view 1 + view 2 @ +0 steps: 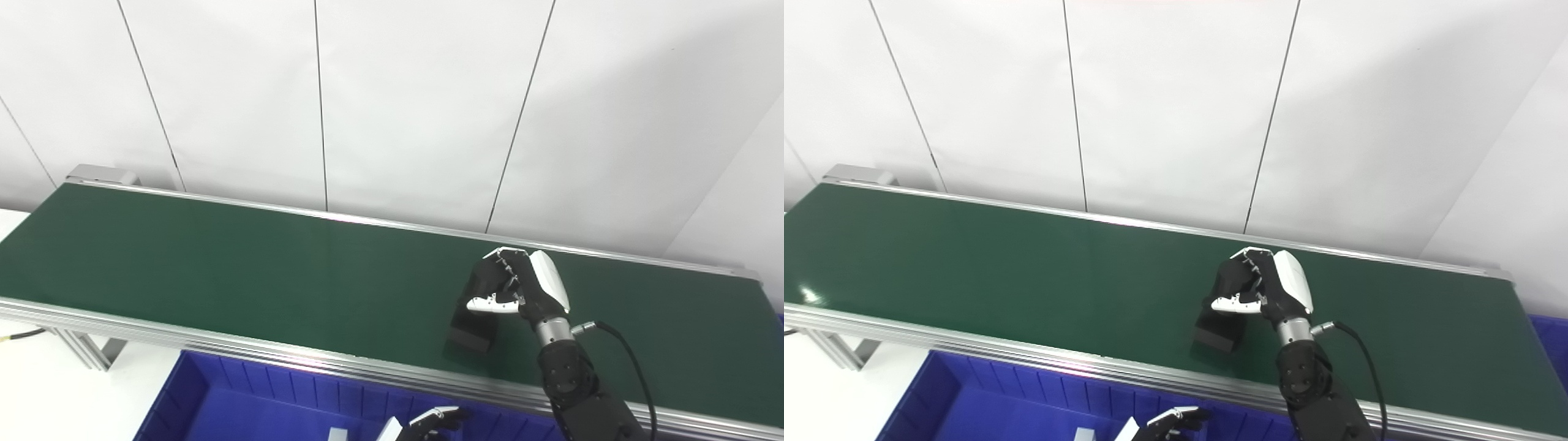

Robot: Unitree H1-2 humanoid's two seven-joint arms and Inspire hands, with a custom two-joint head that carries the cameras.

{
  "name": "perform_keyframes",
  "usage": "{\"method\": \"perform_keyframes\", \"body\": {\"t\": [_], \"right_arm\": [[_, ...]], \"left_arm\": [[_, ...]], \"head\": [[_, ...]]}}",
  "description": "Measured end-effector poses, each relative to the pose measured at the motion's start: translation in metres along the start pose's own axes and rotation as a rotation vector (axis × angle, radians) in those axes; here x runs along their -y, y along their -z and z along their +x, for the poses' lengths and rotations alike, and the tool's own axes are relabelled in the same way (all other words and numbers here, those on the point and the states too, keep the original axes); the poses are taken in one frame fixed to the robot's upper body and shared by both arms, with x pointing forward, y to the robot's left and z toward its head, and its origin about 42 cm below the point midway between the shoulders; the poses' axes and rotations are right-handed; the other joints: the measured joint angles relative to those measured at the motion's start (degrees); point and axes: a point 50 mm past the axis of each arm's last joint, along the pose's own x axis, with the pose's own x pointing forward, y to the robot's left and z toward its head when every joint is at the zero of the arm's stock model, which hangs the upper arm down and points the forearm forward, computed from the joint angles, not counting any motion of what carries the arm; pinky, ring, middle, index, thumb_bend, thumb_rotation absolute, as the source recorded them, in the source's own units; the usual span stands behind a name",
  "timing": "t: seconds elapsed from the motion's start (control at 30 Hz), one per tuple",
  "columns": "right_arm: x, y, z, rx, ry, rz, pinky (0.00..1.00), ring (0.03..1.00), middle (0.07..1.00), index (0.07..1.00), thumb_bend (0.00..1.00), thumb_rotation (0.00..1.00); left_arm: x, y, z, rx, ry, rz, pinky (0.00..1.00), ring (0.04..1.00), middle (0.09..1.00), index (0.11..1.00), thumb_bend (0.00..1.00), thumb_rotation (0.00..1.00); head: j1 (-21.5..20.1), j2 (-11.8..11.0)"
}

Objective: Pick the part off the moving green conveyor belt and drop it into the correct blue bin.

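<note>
A black block-shaped part [471,331] lies on the green conveyor belt [245,269], right of its middle and near the front rail. My right hand [520,285] reaches over the belt and its fingers are curled down around the part's far end [1220,327], with the thumb [490,303] across it. The part's near end rests on the belt. My left hand [432,422] shows only as fingertips at the bottom edge, over the blue bin [245,398]; its state cannot be seen.
The blue bin sits below the belt's front aluminium rail [184,337]. A small pale object lies inside it. Another blue bin edge [1549,343] shows at the far right. White wall panels stand behind the belt. A cable [625,355] runs from my right wrist.
</note>
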Motion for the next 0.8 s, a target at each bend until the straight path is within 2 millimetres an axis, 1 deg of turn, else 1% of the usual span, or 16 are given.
{"method": "perform_keyframes", "body": {"t": [0.07,0.17,0.2,0.27,0.3,0.33,0.37,0.4,0.43,0.47,0.53,0.57,0.6,0.7,0.73,0.8], "right_arm": [[0.000,0.001,-0.002,0.002,-0.001,0.001,0.21,0.283,0.474,0.485,0.53,0.00],[0.002,0.002,-0.007,0.007,-0.006,0.009,0.20,0.278,0.410,0.520,0.52,0.00],[0.003,0.003,-0.008,0.008,-0.006,0.009,0.20,0.266,0.447,0.499,0.52,0.00],[0.006,0.004,-0.013,0.020,-0.012,0.003,0.20,0.263,0.419,0.507,0.52,0.00],[0.008,0.003,-0.017,0.032,-0.010,-0.001,0.20,0.263,0.407,0.512,0.52,0.00],[0.009,0.003,-0.020,0.041,-0.008,-0.003,0.20,0.258,0.438,0.498,0.52,0.00],[0.010,0.001,-0.024,0.052,-0.005,-0.003,0.20,0.256,0.455,0.491,0.52,0.00],[0.011,-0.001,-0.027,0.063,-0.004,-0.003,0.20,0.263,0.421,0.507,0.52,0.00],[0.011,-0.003,-0.030,0.072,-0.001,-0.001,0.20,0.265,0.409,0.513,0.52,0.00],[0.012,-0.005,-0.032,0.080,0.001,-0.001,0.20,0.262,0.402,0.514,0.52,0.00],[0.014,-0.009,-0.034,0.090,0.003,0.000,0.20,0.259,0.397,0.513,0.52,0.00],[0.017,-0.013,-0.035,0.096,0.005,-0.004,0.20,0.259,0.397,0.513,0.52,0.00],[0.020,-0.017,-0.036,0.108,0.012,-0.007,0.20,0.259,0.397,0.513,0.52,0.00],[0.032,-0.029,-0.037,0.133,0.036,-0.013,0.21,0.269,0.400,0.513,0.52,0.00],[0.036,-0.032,-0.037,0.137,0.046,-0.015,0.20,0.258,0.395,0.511,0.52,0.00],[0.043,-0.036,-0.041,0.154,0.068,-0.023,0.19,0.252,0.410,0.506,0.52,0.00]], "left_arm": [[0.001,0.000,0.000,0.000,-0.003,-0.001,0.69,0.785,0.824,0.778,0.78,0.78],[0.002,0.000,0.001,-0.002,-0.004,-0.005,0.69,0.786,0.823,0.774,0.80,0.78],[0.003,-0.001,0.001,-0.002,-0.004,-0.007,0.69,0.785,0.825,0.775,0.80,0.78],[0.005,-0.002,0.002,0.001,-0.006,-0.011,0.69,0.787,0.828,0.779,0.81,0.79],[0.005,-0.002,0.003,0.002,-0.007,-0.011,0.69,0.787,0.830,0.781,0.81,0.80],[0.005,-0.002,0.003,0.002,-0.009,-0.011,0.69,0.791,0.834,0.785,0.80,0.81],[0.004,-0.002,0.003,0.001,-0.010,-0.011,0.70,0.794,0.836,0.788,0.80,0.81],[0.004,-0.002,0.003,0.001,-0.013,-0.011,0.72,0.806,0.844,0.794,0.80,0.82],[0.003,-0.002,0.003,0.003,-0.014,-0.012,0.72,0.810,0.846,0.796,0.79,0.83],[0.002,-0.003,0.004,0.005,-0.016,-0.014,0.73,0.816,0.851,0.801,0.78,0.84],[-0.001,-0.006,0.005,0.017,-0.022,-0.016,0.76,0.836,0.864,0.811,0.77,0.88],[-0.004,-0.008,0.005,0.027,-0.027,-0.018,0.76,0.838,0.865,0.812,0.77,0.88],[-0.006,-0.010,0.006,0.034,-0.032,-0.022,0.76,0.841,0.867,0.814,0.76,0.88],[-0.014,-0.015,0.007,0.051,-0.052,-0.042,0.80,0.863,0.886,0.835,0.75,0.95],[-0.016,-0.017,0.007,0.058,-0.057,-0.046,0.81,0.870,0.891,0.839,0.74,0.96],[-0.020,-0.020,0.006,0.065,-0.062,-0.062,0.84,0.885,0.897,0.844,0.73,0.96]], "head": [[-0.27,0.00],[-2.29,0.44],[-4.38,0.79],[-4.84,0.79],[-7.27,1.05],[-11.04,1.40],[-11.08,1.41],[-11.08,1.41],[-14.56,1.93],[-14.59,1.93],[-19.92,4.12],[-19.95,4.13],[-22.39,5.61],[-25.13,6.68],[-28.62,7.81],[-31.10,8.26]]}}
